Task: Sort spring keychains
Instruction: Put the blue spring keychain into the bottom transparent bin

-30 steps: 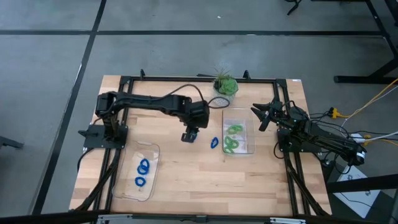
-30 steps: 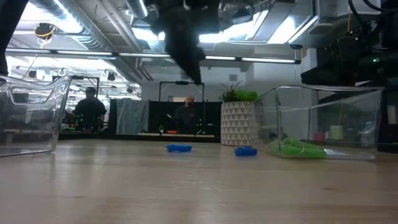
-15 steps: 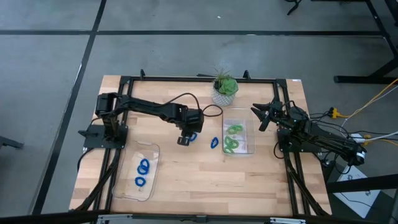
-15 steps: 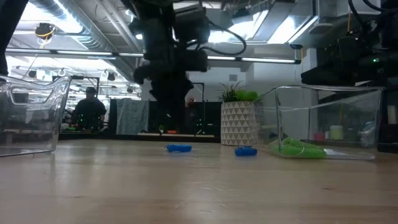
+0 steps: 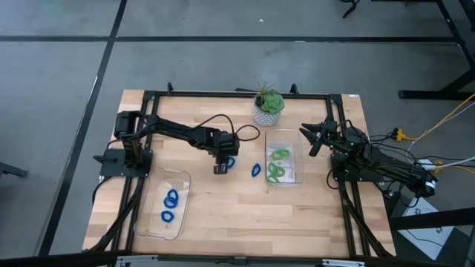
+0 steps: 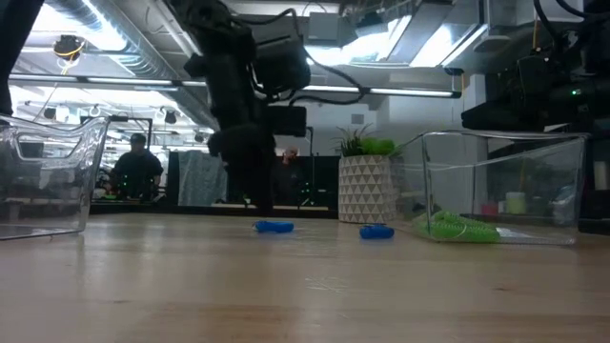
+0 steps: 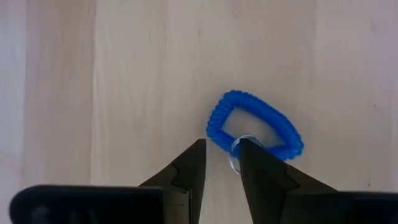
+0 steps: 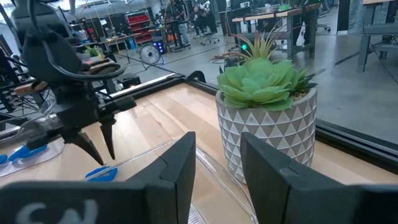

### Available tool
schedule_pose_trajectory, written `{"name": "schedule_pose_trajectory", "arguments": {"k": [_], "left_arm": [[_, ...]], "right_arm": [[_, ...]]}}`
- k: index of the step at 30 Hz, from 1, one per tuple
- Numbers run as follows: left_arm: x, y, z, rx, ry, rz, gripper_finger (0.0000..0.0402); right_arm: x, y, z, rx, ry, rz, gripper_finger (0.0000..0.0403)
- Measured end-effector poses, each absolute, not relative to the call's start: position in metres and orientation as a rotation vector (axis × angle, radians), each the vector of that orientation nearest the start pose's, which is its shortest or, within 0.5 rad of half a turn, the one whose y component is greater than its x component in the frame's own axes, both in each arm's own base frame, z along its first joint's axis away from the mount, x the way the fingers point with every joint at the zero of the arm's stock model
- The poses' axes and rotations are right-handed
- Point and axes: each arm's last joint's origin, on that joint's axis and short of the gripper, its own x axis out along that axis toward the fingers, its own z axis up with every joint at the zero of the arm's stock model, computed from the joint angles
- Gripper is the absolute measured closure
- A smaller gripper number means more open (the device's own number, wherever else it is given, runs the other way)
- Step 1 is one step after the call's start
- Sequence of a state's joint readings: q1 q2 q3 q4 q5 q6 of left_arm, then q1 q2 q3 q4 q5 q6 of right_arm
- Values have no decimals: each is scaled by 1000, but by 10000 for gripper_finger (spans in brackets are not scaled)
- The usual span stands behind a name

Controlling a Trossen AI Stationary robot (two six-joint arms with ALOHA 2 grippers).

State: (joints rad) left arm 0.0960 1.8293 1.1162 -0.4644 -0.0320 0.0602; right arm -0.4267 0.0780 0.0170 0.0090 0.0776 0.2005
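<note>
A blue spring keychain [image 7: 255, 127] lies flat on the wood near the table's middle [image 5: 229, 162]. My left gripper [image 7: 222, 149] points steeply down just over it, open by a narrow gap, one finger [image 7: 261, 171] above the loop's near edge. In the low view its tips [image 6: 255, 202] stand a little above the table. A second blue keychain [image 5: 256, 171] lies to the right. Green keychains [image 5: 279, 165] sit in a clear tray [image 5: 298, 178]. Three blue ones [image 5: 171, 206] sit in the left tray [image 5: 183, 178]. My right gripper [image 8: 217, 162] waits open at the right.
A green plant in a white patterned pot [image 5: 269, 104] stands at the far edge, just behind the green-filled tray. Black frame rails [image 5: 237, 94] run along the table's far and side edges. Bare wood [image 5: 245, 215] lies toward the near edge between the trays.
My left gripper has come down from well above the table and a little toward the left edge. It has rolled about its own axis and now stands low over the blue keychain. The keychains have not moved.
</note>
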Motion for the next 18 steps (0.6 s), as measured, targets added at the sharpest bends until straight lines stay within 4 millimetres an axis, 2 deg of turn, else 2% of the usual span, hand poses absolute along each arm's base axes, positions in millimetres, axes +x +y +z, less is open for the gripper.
{"name": "schedule_pose_trajectory", "arguments": {"k": [10,18], "left_arm": [[355,41,135,-156,1179,181,307],[355,41,134,-192,1181,164,314]], "right_arm": [[91,-44,164,205,1,-508,276],[91,-44,164,205,1,-508,276]]}}
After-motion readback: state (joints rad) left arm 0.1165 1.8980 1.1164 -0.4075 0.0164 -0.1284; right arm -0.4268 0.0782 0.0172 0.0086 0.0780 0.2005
